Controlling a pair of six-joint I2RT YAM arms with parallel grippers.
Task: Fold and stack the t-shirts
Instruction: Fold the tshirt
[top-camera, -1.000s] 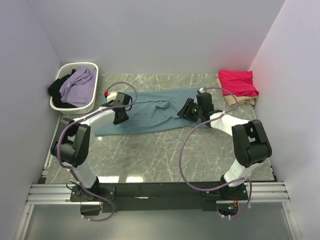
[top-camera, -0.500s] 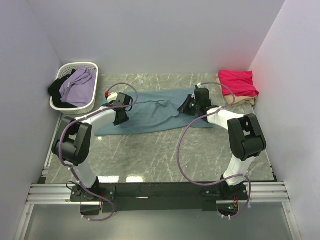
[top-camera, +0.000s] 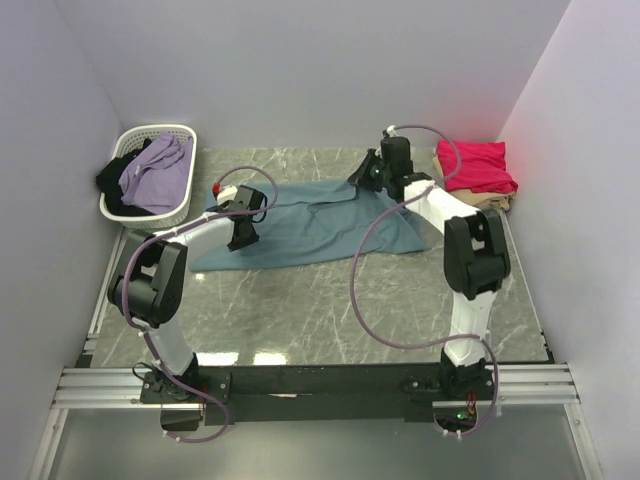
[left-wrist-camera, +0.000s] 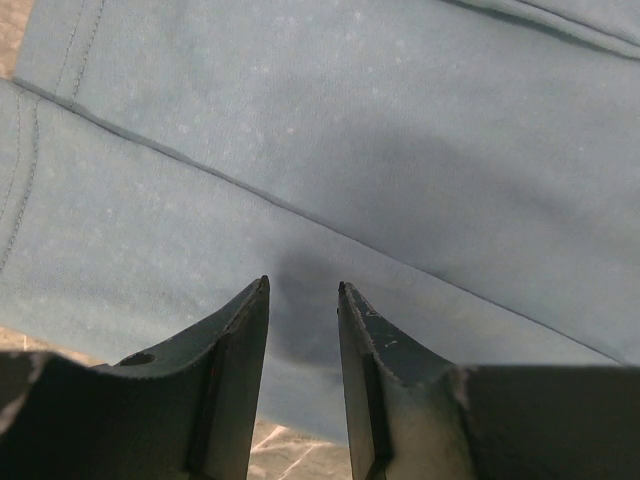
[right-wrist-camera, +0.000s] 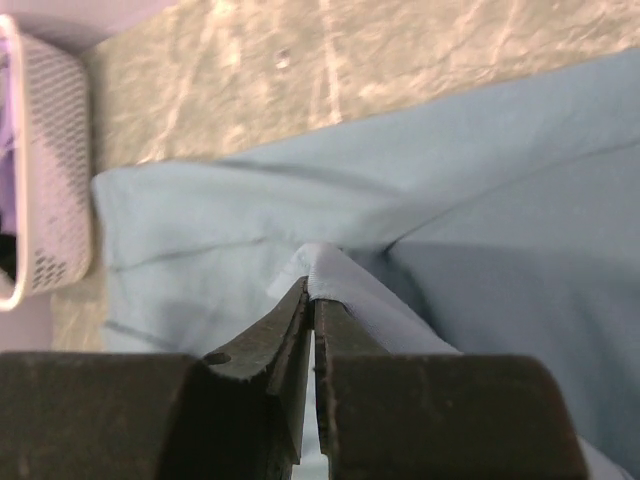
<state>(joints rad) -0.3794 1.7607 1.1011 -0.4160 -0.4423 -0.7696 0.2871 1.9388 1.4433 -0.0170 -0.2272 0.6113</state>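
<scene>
A dusty teal-blue t-shirt (top-camera: 300, 225) lies spread across the middle of the table. My right gripper (top-camera: 365, 172) is raised over its far right edge and is shut on a pinched fold of the teal cloth (right-wrist-camera: 325, 262), which rises to the right gripper's (right-wrist-camera: 313, 292) tips. My left gripper (top-camera: 241, 237) hovers low over the shirt's left part (left-wrist-camera: 330, 150). The left gripper (left-wrist-camera: 302, 288) has its jaws apart with nothing between them. A crimson-pink t-shirt (top-camera: 475, 163) lies folded on a pale beige one (top-camera: 480, 203) at the far right.
A white slatted basket (top-camera: 183, 131) stands at the far left with purple and black clothes in it; its wall (right-wrist-camera: 50, 190) shows in the right wrist view. Grey walls close the table in on three sides.
My right gripper has shut on the teal shirt's edge and swung toward the far side, lifting the cloth with it. The left arm has stayed in place.
</scene>
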